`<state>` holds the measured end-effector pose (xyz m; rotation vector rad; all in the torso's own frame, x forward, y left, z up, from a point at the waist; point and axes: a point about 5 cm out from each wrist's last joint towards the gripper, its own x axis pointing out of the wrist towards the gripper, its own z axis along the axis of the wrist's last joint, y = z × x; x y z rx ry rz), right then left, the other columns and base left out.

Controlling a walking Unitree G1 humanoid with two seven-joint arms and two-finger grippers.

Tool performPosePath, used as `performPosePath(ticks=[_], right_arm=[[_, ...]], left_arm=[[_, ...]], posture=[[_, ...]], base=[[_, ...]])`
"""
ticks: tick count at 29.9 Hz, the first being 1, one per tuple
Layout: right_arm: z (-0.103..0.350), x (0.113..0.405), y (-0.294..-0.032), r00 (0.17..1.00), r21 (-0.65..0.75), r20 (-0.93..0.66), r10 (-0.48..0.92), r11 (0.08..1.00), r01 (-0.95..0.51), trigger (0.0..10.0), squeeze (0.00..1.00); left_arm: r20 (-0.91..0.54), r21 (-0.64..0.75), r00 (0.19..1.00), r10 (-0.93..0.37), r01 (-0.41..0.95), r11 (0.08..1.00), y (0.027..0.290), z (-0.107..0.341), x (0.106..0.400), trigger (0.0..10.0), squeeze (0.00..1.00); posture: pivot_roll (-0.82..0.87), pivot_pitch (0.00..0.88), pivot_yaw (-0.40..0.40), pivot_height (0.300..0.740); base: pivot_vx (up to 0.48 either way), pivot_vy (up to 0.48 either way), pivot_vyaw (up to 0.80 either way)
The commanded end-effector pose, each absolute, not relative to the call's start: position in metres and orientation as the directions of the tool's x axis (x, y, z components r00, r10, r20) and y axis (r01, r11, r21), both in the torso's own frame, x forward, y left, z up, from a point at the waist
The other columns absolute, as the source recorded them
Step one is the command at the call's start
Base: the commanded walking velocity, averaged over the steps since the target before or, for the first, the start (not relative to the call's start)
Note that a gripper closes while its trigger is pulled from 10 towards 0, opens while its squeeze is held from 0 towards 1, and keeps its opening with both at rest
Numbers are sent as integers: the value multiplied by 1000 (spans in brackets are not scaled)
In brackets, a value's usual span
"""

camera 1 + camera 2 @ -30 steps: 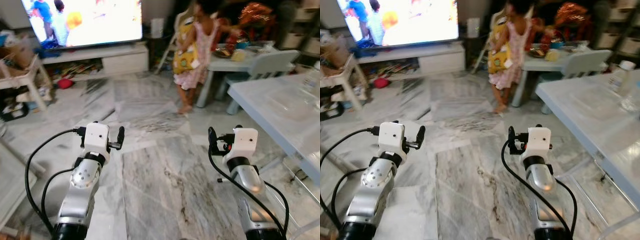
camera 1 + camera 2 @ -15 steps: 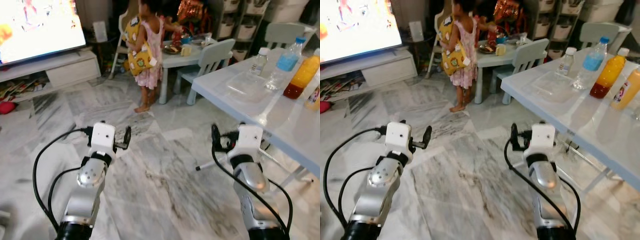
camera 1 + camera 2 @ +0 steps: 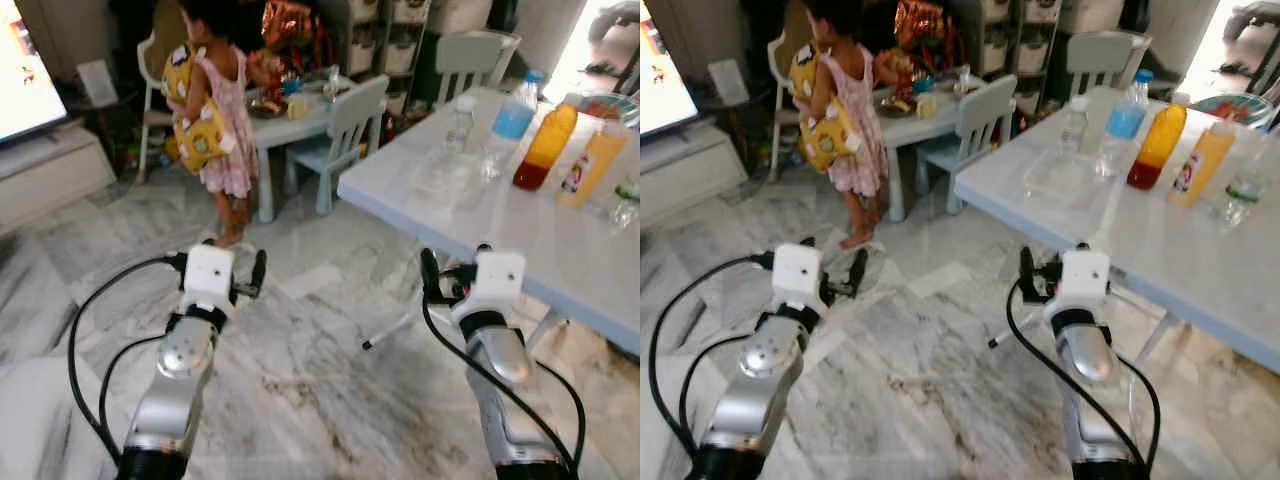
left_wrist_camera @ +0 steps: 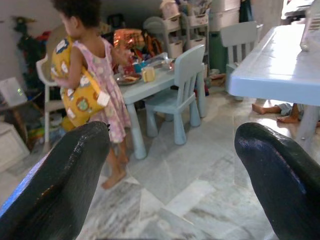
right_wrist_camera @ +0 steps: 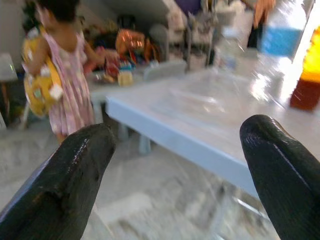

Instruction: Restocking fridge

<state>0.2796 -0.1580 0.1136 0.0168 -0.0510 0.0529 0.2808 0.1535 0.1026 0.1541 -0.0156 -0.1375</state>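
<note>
Facing a pale blue worktop (image 3: 1140,240), the robot holds both arms out in front over the marble floor (image 3: 930,370), with nothing in either tool. The left tool (image 4: 170,165) has its two black fingers spread wide apart, and the right tool (image 5: 175,165) is spread the same way, pointing toward the worktop's near edge.

The things to be restocked stand on the worktop, well ahead of the right tool: a water bottle with a blue label (image 3: 1127,112), a bottle of orange and dark red drink (image 3: 1156,146), a yellow bottle with a printed label (image 3: 1197,162), a small clear bottle (image 3: 1072,122) and a clear flat tray (image 3: 1065,172). Another bottle at the far right (image 3: 1237,188) is too blurred to name with any confidence. No fridge can be made out.

A child in a pink dress (image 3: 845,120), carrying a yellow backpack, stands at a small table (image 3: 915,125) beside a little blue chair (image 3: 975,115), beyond the left tool.

The chief danger, to my mind, is the child stepping into the robot's way while it walks up to the worktop. The bottles also stand close together, so a reach for one could knock its neighbour over. The right arm sits just higher than the worktop, near its edge, and could strike it if lowered on the way forward.
</note>
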Motion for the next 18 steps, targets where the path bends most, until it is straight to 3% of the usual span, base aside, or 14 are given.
performPosePath(ticks=[1, 10, 18], right_arm=[[115, 277, -151, 995, 6, 57, 83, 996, -84, 10000, 0], [124, 280, -149, 991, -12, 93, 99, 995, -98, 10000, 0], [125, 279, -150, 990, 26, 97, 102, 994, -105, 10000, 0]], left_arm=[[-5, 150, 990, -143, 142, 978, 154, 101, 281, 10000, 0], [24, 139, 975, -220, 215, 967, 140, 111, 291, 10000, 0], [36, 114, 983, -179, 174, 978, 144, 113, 290, 10000, 0]], posture=[[-2, 14, -3, 740], [-47, 1, -5, 740], [-5, 16, 5, 740]], base=[[401, 262, -800], [402, 260, -800], [413, 184, -800]])
